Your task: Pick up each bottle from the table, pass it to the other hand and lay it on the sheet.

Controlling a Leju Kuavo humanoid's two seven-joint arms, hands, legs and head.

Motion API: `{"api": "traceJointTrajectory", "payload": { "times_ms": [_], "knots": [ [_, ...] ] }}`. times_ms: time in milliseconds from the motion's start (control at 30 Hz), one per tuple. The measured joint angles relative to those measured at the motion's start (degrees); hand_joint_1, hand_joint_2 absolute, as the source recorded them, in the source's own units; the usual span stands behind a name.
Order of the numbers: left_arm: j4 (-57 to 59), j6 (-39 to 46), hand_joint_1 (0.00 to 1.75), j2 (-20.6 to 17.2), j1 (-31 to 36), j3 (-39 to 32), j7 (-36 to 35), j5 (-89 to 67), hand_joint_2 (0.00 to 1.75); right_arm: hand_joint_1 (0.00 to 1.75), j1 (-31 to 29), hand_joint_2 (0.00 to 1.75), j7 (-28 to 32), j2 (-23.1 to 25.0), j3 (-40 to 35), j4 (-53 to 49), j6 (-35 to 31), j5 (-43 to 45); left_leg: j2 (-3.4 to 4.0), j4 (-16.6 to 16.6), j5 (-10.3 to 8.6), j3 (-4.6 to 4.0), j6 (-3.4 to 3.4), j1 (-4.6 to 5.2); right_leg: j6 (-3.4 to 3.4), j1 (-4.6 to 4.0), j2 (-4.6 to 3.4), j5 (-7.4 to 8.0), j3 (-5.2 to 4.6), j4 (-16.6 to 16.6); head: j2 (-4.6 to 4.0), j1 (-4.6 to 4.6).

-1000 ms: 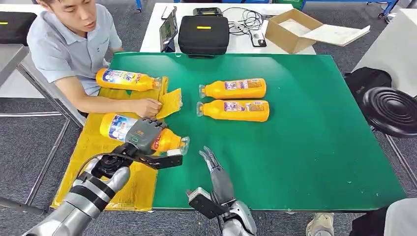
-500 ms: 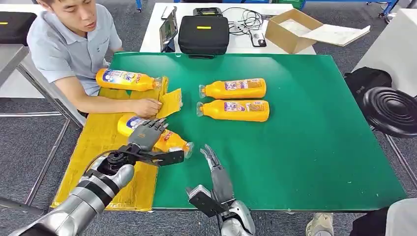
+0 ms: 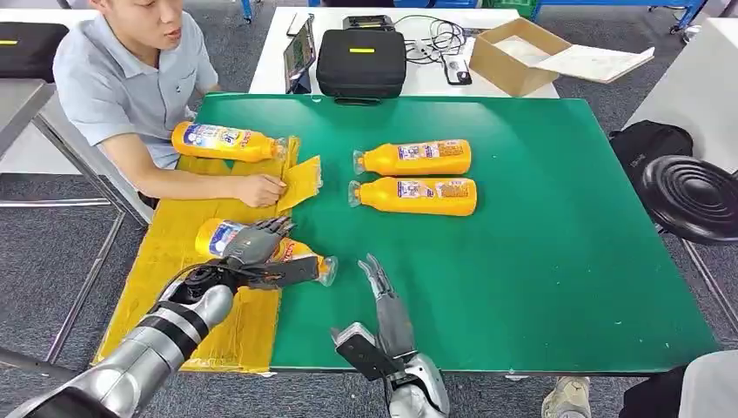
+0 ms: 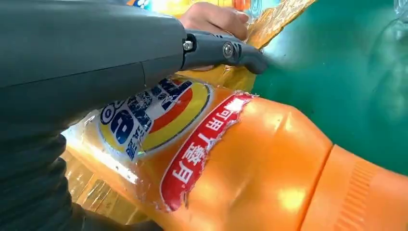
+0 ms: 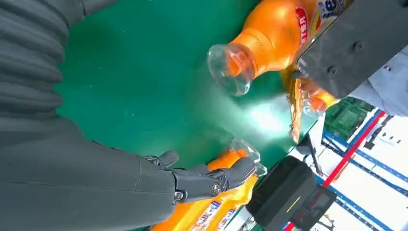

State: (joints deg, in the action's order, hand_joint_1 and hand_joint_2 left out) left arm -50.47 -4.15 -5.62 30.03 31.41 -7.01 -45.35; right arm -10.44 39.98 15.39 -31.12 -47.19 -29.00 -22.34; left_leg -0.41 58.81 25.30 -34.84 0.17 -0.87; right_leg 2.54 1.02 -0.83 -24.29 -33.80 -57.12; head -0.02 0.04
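Observation:
My left hand point(image 3: 254, 247) grips an orange bottle point(image 3: 219, 236) lying on its side. The body lies over the yellow sheet point(image 3: 165, 270) and the clear cap point(image 3: 326, 269) points onto the green table point(image 3: 540, 252). Close up, the bottle's label point(image 4: 159, 108) sits under my left hand point(image 4: 91, 53). My right hand point(image 3: 385, 296) is open and holds nothing, just right of the cap point(image 5: 230, 70). Two more orange bottles point(image 3: 413, 158) point(image 3: 416, 195) lie side by side mid-table. Another bottle point(image 3: 224, 141) lies at the sheet's far end.
A person sits at the table's left side, one hand point(image 3: 261, 189) pressing a folded corner of the sheet. Beyond the green table stand a black case point(image 3: 360, 61), a tablet point(image 3: 298, 52) and a cardboard box point(image 3: 522, 54). A black stool point(image 3: 692, 196) stands at the right.
My left hand has lowered the bottle and drawn it slightly left, down towards the sheet. My right hand has hardly moved.

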Motion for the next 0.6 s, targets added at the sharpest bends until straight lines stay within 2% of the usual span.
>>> {"api": "traceJointTrajectory", "payload": {
  "times_ms": [100,233,367,600],
  "knots": [
    [-4.4,-2.1,0.0,-1.3,-2.3,-0.4,4.4,7.9,1.75,0.0,0.2,1.75,0.0,-0.2,0.0,0.0,-0.7,1.0,0.04,0.0,-0.01,0.0,-0.01,0.0,0.0,0.0,-0.02,0.01,0.01,0.0,0.0,-0.02],
    [-16.1,-9.1,0.0,-6.9,-7.8,-1.3,9.6,24.0,1.75,0.0,0.4,1.75,0.0,-1.1,-0.5,-0.5,-1.4,3.1,0.13,0.0,0.0,-0.05,-0.03,-0.01,0.0,-0.01,-0.04,0.0,-0.14,-0.1,0.0,-0.02],
    [-22.8,-10.3,0.0,-11.0,-10.6,-2.0,10.8,27.0,1.75,0.0,0.4,1.75,0.0,-1.8,-1.0,-0.8,-1.7,3.8,0.05,0.0,0.0,-0.13,-0.03,-0.03,-0.01,-0.02,-0.03,-0.03,-0.2,-0.1,0.0,-0.02],
    [-34.2,-11.9,0.0,-17.4,-15.6,-3.7,18.1,36.4,1.75,0.0,0.3,1.75,0.0,-2.8,-2.7,-1.3,-2.4,5.1,0.07,0.0,0.0,-0.13,-0.03,-0.07,-0.02,-0.04,-0.03,-0.02,-0.19,-0.1,0.0,0.02]
  ]
}}
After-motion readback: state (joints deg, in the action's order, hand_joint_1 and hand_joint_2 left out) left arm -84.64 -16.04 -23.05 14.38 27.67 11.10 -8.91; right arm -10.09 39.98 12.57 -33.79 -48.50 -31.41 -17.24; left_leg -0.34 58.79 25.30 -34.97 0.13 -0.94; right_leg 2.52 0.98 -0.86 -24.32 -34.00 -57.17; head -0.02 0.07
